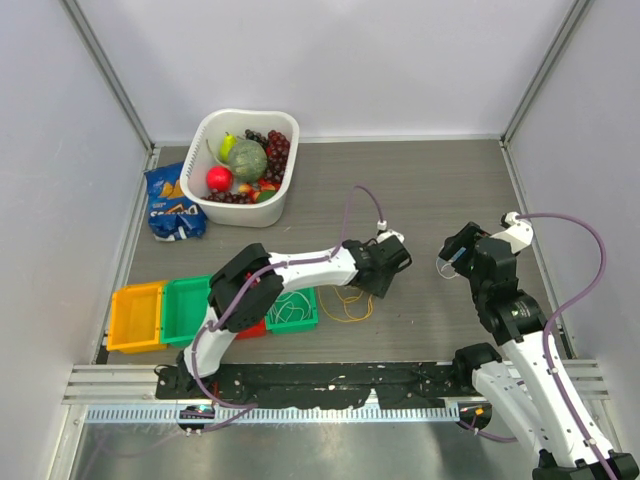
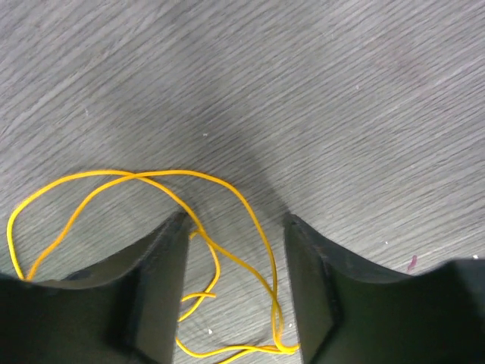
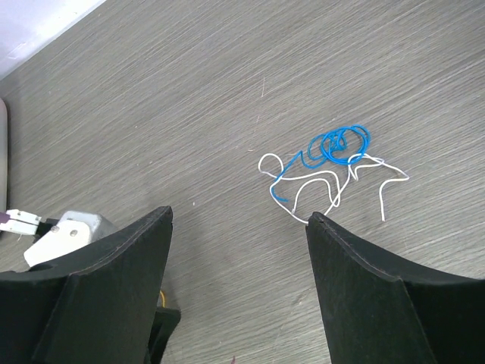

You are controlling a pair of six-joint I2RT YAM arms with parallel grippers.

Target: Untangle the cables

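L gripper over yellow cable, jaws apart.
Strands lie btwn its jaws; R gripper open, empty, blue-white tangle just ahead.

The yellow cable lies slack and flat on the grey surface, just nearer the near edge than its middle, in several wide loops that cross over one another. Well apart from it, toward the right edge, the blue cable is wound into a small tight coil with one tail trailing out. The white cable bends in loose curves beside it, touching and crossing the blue one
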